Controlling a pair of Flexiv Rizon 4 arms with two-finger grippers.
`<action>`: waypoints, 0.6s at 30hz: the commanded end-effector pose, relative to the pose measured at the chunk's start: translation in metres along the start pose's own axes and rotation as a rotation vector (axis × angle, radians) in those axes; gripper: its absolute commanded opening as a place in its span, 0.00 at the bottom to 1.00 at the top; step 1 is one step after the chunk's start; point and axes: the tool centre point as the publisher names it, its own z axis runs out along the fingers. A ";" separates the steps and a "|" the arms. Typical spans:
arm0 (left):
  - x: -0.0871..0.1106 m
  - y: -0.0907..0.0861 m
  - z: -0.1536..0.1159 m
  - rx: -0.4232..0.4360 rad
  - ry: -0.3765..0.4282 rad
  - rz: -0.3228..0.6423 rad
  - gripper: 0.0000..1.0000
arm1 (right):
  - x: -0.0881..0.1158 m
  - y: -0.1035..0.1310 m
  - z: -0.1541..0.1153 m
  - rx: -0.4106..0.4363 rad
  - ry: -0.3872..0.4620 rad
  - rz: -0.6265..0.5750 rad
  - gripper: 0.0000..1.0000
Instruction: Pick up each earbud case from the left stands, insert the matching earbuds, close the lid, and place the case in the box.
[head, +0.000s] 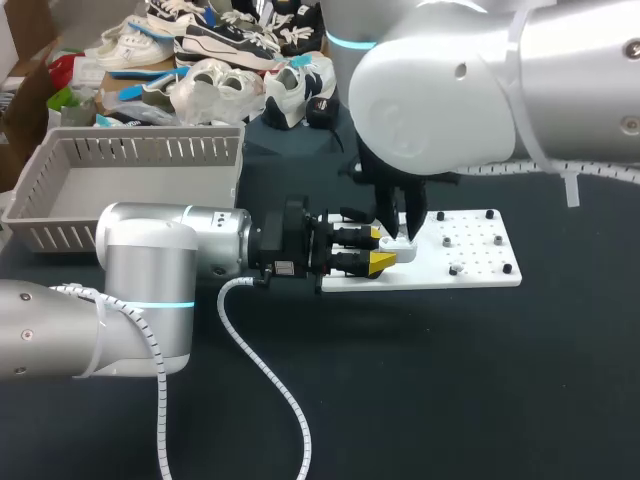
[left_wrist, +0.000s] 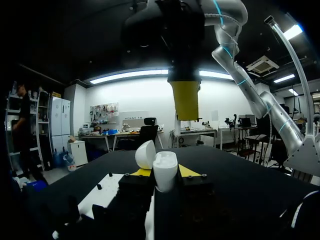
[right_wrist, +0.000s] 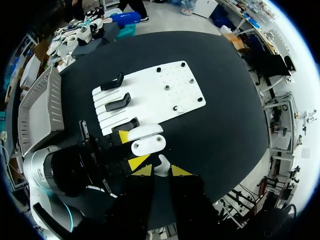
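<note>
Earbud case (right_wrist: 148, 144) in left end effector (head: 383, 249), earbud (right_wrist: 161, 167) in right end effector (right_wrist: 161, 171).

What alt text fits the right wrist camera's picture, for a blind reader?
Seen from above, the right arm's yellow-tipped jaws pinch a white earbud over an open white earbud case held in the left arm's jaws. Beyond lie a white board with black stands and a grey basket.

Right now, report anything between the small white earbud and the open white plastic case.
Nothing visible. The earbud in the right gripper hangs just above the case, which the left gripper holds.
</note>
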 end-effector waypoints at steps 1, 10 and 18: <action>0.001 0.000 0.001 -0.003 0.000 0.001 0.00 | -0.005 0.006 0.004 0.009 0.012 -0.011 0.00; 0.001 0.000 0.001 -0.003 0.000 0.001 0.00 | -0.013 0.009 0.004 0.010 0.025 -0.039 0.00; 0.001 0.000 0.001 -0.003 0.000 0.001 0.00 | -0.015 0.011 0.010 0.020 0.040 -0.071 0.00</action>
